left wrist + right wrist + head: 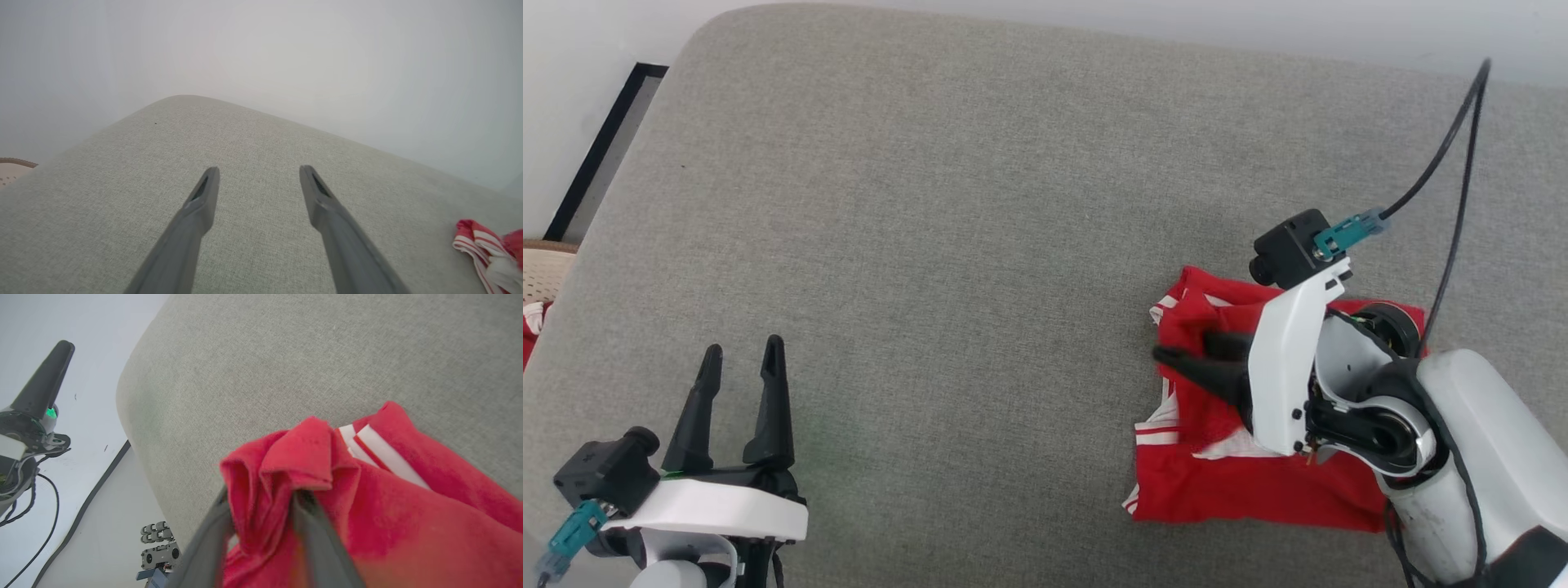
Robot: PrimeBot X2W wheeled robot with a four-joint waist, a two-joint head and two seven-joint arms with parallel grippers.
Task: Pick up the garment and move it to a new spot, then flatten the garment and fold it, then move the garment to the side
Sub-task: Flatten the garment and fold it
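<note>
The right pincer (1183, 347) sits at about 4 o'clock in the head view, its two dark fingers lying low and aimed toward 9 o'clock. They are set into the garment (1241, 490), and the right wrist view shows a raised fold of red cloth (278, 465) bunched between them and hiding their tips. The fingers stand somewhat apart, but I cannot tell whether they are pinching that fold or merely resting around it. The garment lies crumpled on the grey cushion (980, 212), plain red side mostly up. White-and-red striped trim (1156, 433) shows along its 9 o'clock edge, and more stripes run just past the fold toward 2 o'clock in the right wrist view. A black cable (1445, 163) rises from the right wrist toward 1 o'clock. Well apart, at 8 o'clock in the head view, the left pincer (743, 351) is wide open, its fingers pointing to 12 o'clock over bare cushion and holding nothing. In the left wrist view a corner of the striped garment (482, 245) lies at 4 o'clock, far from those fingers. A pale woven object (541, 273) sits at the 9 o'clock edge, off the cushion.
</note>
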